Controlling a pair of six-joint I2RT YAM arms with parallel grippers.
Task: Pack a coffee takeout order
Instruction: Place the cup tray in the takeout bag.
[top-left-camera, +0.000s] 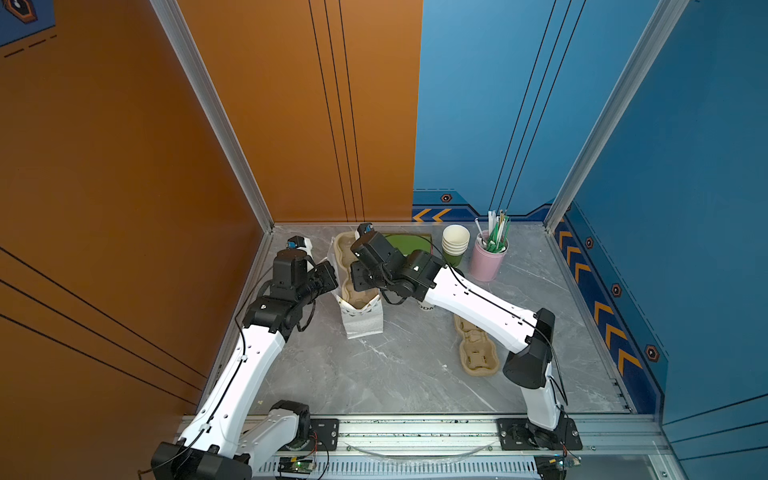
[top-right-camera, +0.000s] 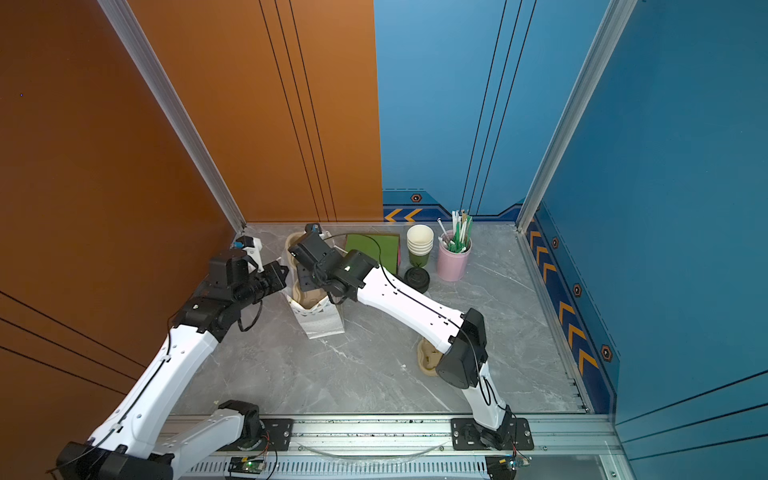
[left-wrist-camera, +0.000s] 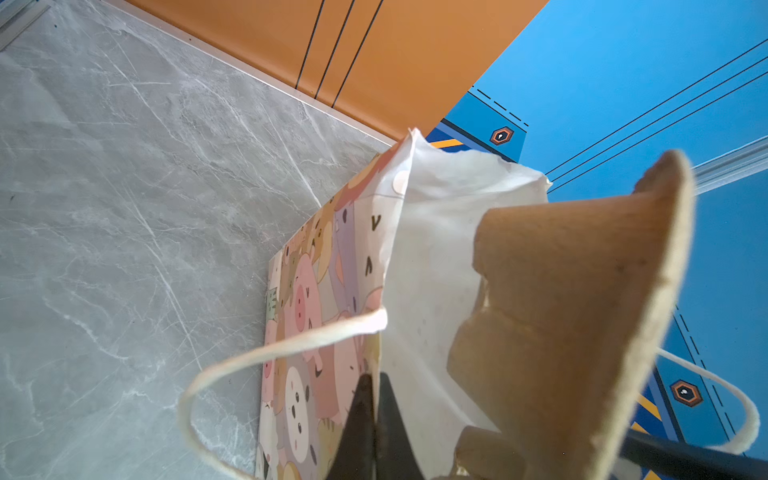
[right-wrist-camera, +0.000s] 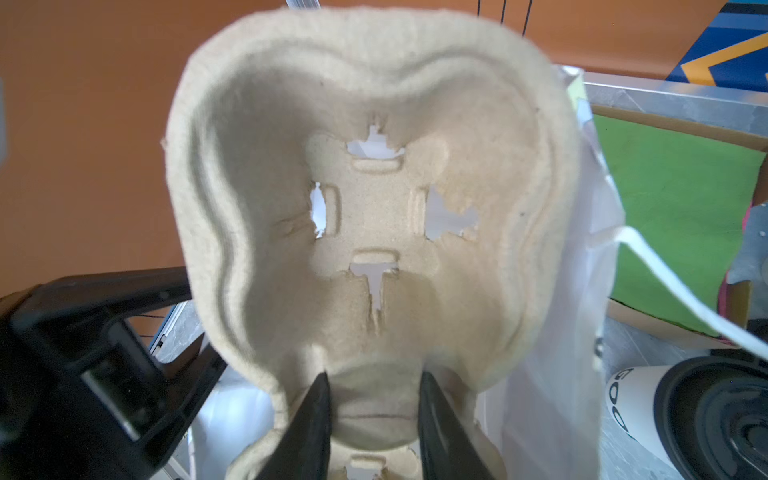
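Pinching the rim of the cartoon-print paper bag, the left tool is clamped narrow. The right tool grips the pulp cup carrier standing in the bag. At the bag's three o'clock sits the white paper cup under its black lid, with the green napkin at its ten o'clock.

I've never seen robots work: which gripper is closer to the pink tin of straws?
Right. The right gripper holds the carrier in the bag, nearer the pink tin; the left gripper pinches the bag's edge farthest from it.
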